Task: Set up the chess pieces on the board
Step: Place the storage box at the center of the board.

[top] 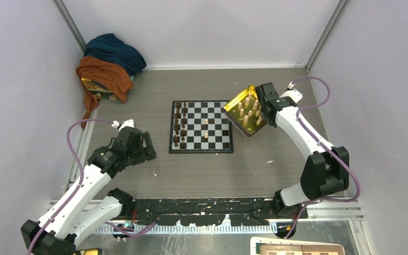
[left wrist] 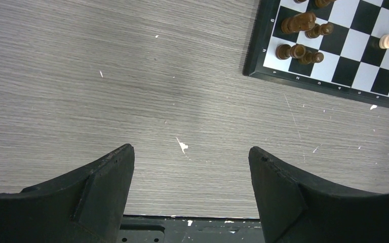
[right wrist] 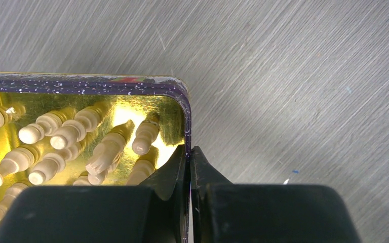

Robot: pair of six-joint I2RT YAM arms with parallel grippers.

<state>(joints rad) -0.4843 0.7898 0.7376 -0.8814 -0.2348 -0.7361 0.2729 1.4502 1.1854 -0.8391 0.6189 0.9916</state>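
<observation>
The right gripper, fingers clamped on the corner rim of the yellow tray, holds it seemingly tilted just right of the chessboard, probably to bring its light-tan chess pieces closer, while the left gripper hovers near-left, fingers apart and empty.

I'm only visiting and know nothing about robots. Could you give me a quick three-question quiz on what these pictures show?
1. True or false: the left claw is open over bare table, beside the board.
2. Where are most of the light-tan chess pieces? A) on the board B) in the yellow tray C) in the left claw
3. Fill in: the right claw is shut on the tray's ____.
Key: 1 true; 2 B; 3 rim.
</observation>
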